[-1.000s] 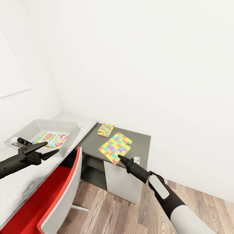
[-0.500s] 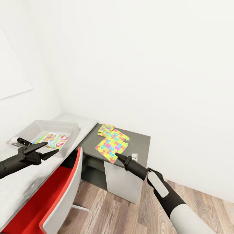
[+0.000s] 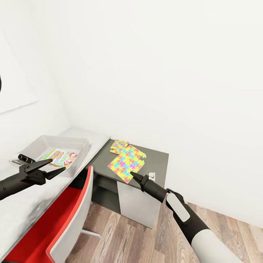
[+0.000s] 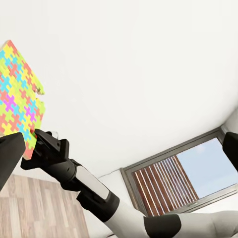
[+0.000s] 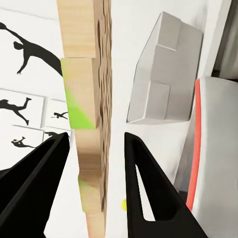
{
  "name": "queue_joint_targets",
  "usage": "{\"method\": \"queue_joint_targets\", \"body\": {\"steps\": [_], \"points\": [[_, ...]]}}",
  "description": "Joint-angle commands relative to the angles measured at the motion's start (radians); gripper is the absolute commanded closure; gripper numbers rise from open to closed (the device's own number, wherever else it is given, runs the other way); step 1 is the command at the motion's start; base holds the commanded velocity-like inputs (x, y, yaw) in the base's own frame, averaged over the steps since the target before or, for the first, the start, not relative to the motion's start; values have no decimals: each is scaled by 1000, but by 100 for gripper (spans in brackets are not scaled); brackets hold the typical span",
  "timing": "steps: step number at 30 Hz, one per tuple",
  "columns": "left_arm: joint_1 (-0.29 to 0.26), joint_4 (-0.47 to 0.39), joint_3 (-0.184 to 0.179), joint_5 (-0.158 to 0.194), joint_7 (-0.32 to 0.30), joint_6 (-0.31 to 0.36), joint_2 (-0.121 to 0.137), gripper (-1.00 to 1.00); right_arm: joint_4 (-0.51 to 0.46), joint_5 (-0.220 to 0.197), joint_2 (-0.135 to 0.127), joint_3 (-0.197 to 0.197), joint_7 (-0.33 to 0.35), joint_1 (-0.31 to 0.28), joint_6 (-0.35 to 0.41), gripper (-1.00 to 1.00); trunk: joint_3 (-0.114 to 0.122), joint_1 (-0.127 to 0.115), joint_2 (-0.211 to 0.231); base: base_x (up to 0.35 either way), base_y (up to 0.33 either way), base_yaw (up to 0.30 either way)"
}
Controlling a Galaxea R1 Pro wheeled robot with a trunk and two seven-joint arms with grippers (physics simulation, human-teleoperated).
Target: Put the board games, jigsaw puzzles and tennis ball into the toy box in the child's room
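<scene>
Puzzle overlaps smaller puzzle; right end effector grip unclear.

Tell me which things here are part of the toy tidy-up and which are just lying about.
Part of the job:
- toy box, on the pale desk
- Skip-Bo game, already inside the toy box
- large jigsaw puzzle, at the right gripper
- small jigsaw puzzle, on the dark cabinet top

Just lying about:
- red chair
- small white object on the cabinet
- dark cylinder by the toy box
</scene>
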Motion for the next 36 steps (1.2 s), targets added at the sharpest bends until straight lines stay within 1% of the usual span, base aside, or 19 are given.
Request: {"method": "queue_joint_targets", "body": {"steps": [1, 9, 20, 27, 36], "points": [[-1, 0, 0, -2, -4, 3, 0, -100, 0, -8, 0, 0, -2, -1, 7, 100, 1, -3, 6, 0, 0, 0], [-1, 0, 0, -2, -4, 3, 1, -100, -1, -7, 2, 0, -10, -1, 2, 100, 27, -34, 62, 0, 0, 0], [-1, 0, -7, -3, -4, 3, 1, -100, -5, -8, 1, -1, -15, -1, 1, 100, 27, -34, 62, 0, 0, 16], [-1, 0, -12, -4, -4, 3, 0, -100, -5, -8, 1, -2, -16, -1, 1, 100, 27, -34, 62, 0, 0, 242], [-1, 0, -4, -4, -4, 3, -4, -100, -5, -8, 1, -2, -16, -1, 1, 100, 27, -34, 62, 0, 0, 288]]}}
